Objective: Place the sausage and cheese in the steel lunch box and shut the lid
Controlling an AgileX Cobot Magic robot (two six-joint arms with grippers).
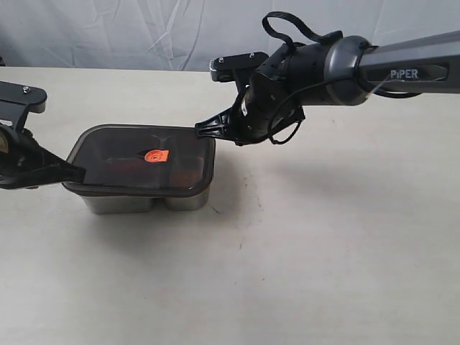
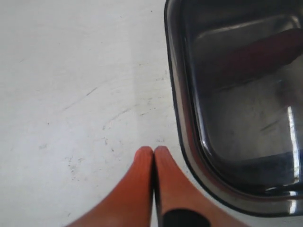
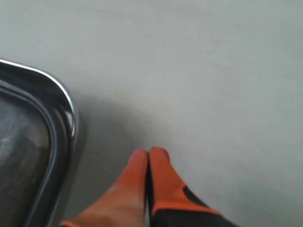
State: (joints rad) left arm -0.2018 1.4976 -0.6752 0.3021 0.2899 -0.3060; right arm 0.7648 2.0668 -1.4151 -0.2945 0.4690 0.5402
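The steel lunch box (image 1: 183, 201) stands left of centre on the table, with the dark smoky lid (image 1: 115, 154) and its orange valve tab (image 1: 156, 155) lying on top. Through the lid (image 2: 189, 142) a dim red shape shows, likely the sausage (image 2: 267, 49). I cannot make out the cheese under the lid. My left gripper (image 1: 75, 172) (image 2: 153, 151) is shut and empty at the lid's left edge. Just beside the lid's far right corner (image 3: 59, 101), my right gripper (image 1: 203, 129) (image 3: 148, 152) is shut and empty too.
The pale table (image 1: 323, 251) stretches bare to the right and front of the box. A wrinkled white backdrop (image 1: 144, 29) hangs behind the far edge. The right arm (image 1: 402, 68) reaches in from the upper right.
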